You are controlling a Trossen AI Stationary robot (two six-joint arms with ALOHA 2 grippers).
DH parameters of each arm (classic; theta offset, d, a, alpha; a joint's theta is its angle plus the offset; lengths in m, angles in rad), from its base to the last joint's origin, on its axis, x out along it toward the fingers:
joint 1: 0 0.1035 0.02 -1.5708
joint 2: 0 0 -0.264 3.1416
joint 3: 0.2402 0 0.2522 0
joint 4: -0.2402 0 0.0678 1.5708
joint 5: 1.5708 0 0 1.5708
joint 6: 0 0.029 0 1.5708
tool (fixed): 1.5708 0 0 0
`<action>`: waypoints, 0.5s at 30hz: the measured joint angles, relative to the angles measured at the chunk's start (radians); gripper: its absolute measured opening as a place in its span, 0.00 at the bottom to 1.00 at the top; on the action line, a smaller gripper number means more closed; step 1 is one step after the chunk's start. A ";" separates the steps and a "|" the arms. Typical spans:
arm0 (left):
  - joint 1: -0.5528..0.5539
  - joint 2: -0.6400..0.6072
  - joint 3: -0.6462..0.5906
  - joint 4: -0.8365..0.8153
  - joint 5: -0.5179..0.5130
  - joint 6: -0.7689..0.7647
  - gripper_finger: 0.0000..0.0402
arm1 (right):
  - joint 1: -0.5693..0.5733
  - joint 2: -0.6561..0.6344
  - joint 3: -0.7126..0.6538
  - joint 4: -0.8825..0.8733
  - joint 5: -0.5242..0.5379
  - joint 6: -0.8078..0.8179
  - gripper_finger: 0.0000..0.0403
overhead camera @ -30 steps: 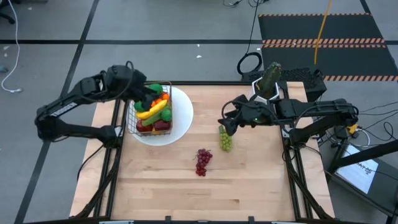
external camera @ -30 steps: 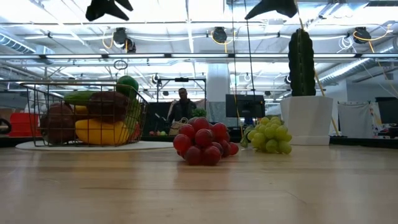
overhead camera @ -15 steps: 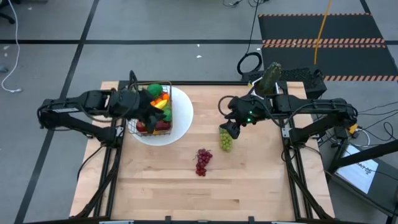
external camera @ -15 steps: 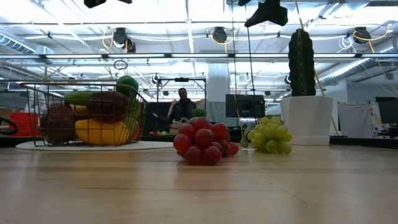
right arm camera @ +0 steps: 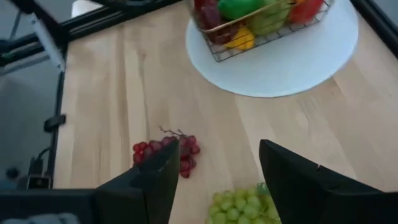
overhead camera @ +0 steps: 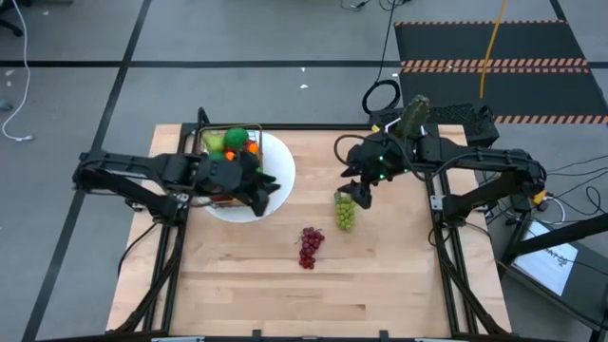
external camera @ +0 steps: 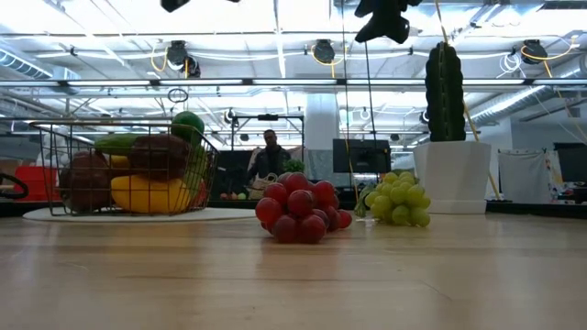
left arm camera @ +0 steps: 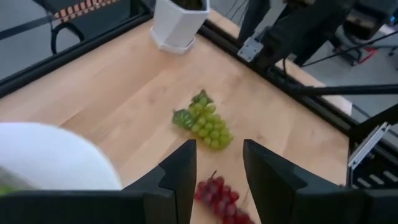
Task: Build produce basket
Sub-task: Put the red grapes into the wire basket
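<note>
The dark wire basket (overhead camera: 230, 142) (external camera: 119, 170) (right arm camera: 261, 18) stands on a round white plate (overhead camera: 282, 169), filled with toy fruit and vegetables; my left arm covers much of it from above. A bunch of green grapes (overhead camera: 344, 213) (left arm camera: 208, 123) (right arm camera: 242, 205) and a bunch of red grapes (overhead camera: 310, 245) (external camera: 298, 209) (left arm camera: 221, 202) (right arm camera: 165, 152) lie on the bare wood. My left gripper (overhead camera: 267, 189) (left arm camera: 219, 155) is only partly open, hovering over the plate's right side. My right gripper (overhead camera: 359, 194) (right arm camera: 214, 158) (external camera: 385, 18) is open, high above the green grapes.
A white pot with a green cactus (overhead camera: 410, 122) (external camera: 454, 174) (left arm camera: 180, 22) stands at the table's far right, just behind my right arm. Bare wood spreads across the near half of the table. Beyond the table a person (external camera: 268, 160) shows in the room.
My left gripper has swung from the basket's far left side across the basket toward the table's middle and near edge, and now hangs over the plate's right side. My right gripper has stayed above the green grapes. The basket and both grape bunches have not moved.
</note>
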 joint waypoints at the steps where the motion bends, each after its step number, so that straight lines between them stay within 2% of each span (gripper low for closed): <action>1: -0.001 0.015 0.000 0.028 -0.004 0.001 0.33 | -0.007 0.000 0.000 0.000 -0.015 -0.021 0.53; 5: -0.001 0.070 0.000 0.119 -0.014 0.033 0.33 | -0.037 -0.002 -0.054 0.061 -0.101 -0.118 0.50; 10: 0.003 0.120 0.000 0.175 -0.021 0.022 0.33 | -0.059 0.000 -0.225 0.255 -0.282 -0.151 0.46; 15: -0.001 0.136 0.000 0.175 -0.021 -0.047 0.33 | -0.057 0.001 -0.377 0.405 -0.330 -0.106 0.45</action>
